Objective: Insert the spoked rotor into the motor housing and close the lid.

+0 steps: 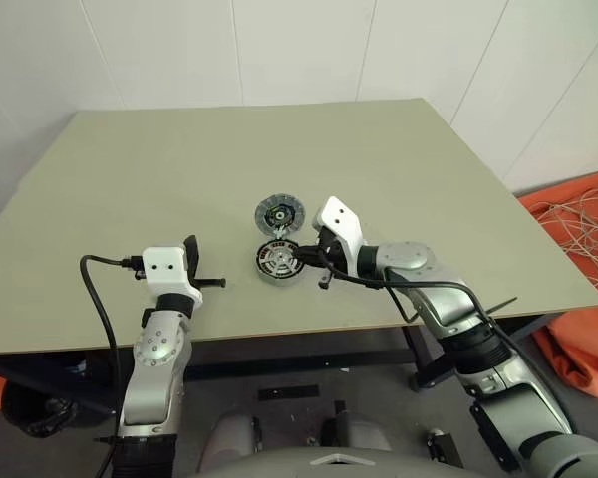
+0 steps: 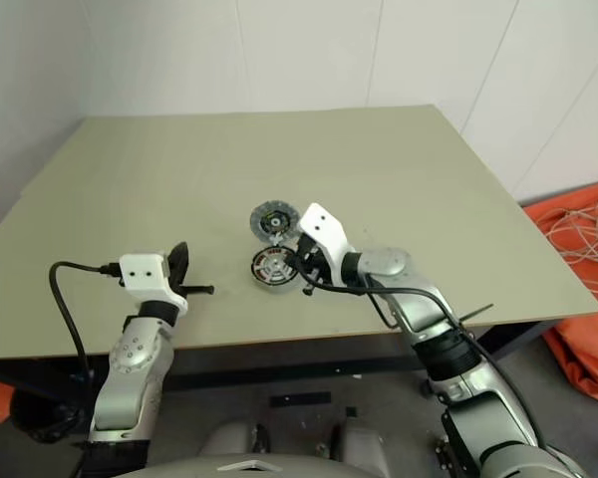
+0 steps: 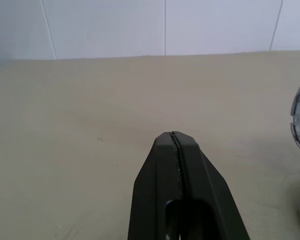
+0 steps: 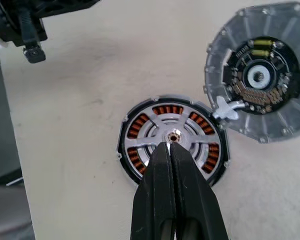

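The motor housing (image 4: 172, 140) stands on the table near its front edge, with copper windings showing between the spokes of the spoked rotor (image 4: 160, 126) seated inside it. My right gripper (image 4: 170, 145) is shut and empty, its tips just over the rotor's small hub. The lid (image 4: 257, 75) lies dark-centred face up right behind the housing, their rims almost meeting. My left gripper (image 3: 173, 136) is shut on nothing, level above the table, well to the left of the housing (image 1: 278, 262), pointing toward the far wall.
The beige table (image 1: 179, 159) carries only the housing and the lid (image 1: 280, 213). Its front edge runs close under both arms. Off the right side, an orange sheet with loose white cord (image 1: 578, 229) lies on the floor.
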